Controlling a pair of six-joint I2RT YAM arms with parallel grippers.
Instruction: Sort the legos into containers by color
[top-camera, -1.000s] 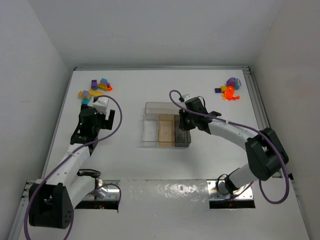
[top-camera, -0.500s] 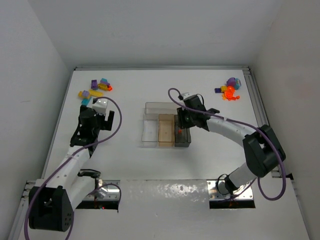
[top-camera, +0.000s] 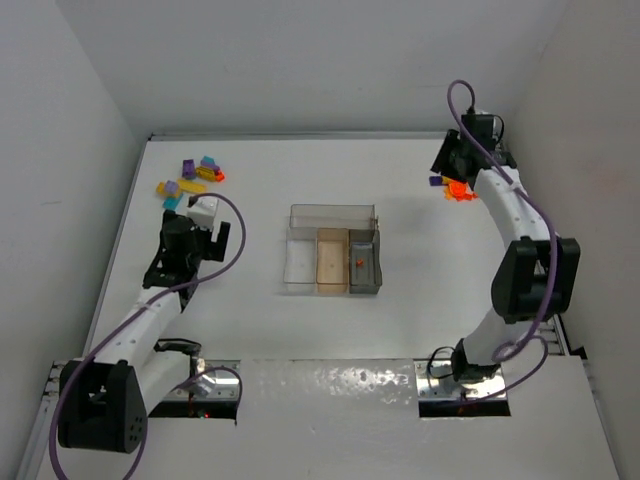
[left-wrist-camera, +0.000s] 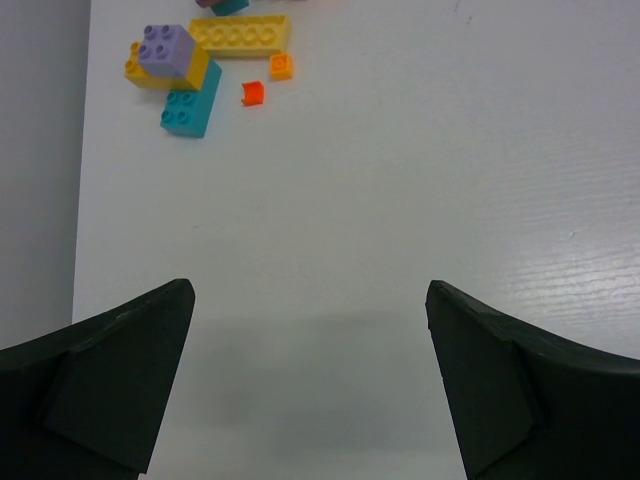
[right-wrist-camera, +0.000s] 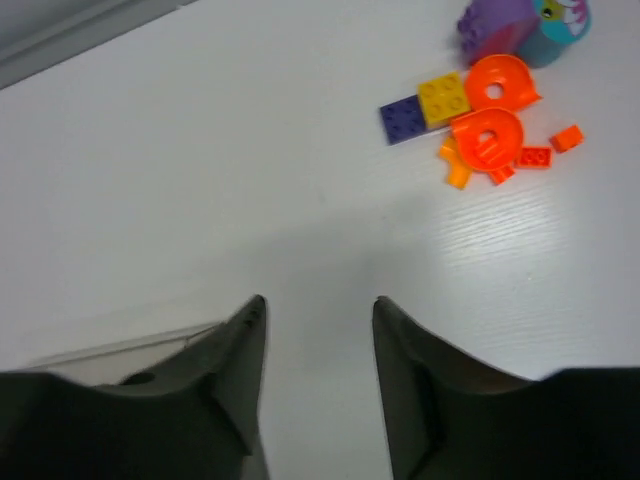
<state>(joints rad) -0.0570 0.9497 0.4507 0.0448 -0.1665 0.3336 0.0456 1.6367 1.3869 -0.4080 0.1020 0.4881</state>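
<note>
White table: right gripper, half-open and empty, hovers by clustered legos; closing now would pinch nothing. Left gripper gapes wide, empty.

White table: tray, left lego heap, right lego heap.

- Bare table runs ahead of your left gripper — the brick cluster sits far-left.
- The tray stands mid-table, well apart from either brick group.
- Right-hand bricks lie at the table's far corner.

Left tool wide, right tool ajar
</note>
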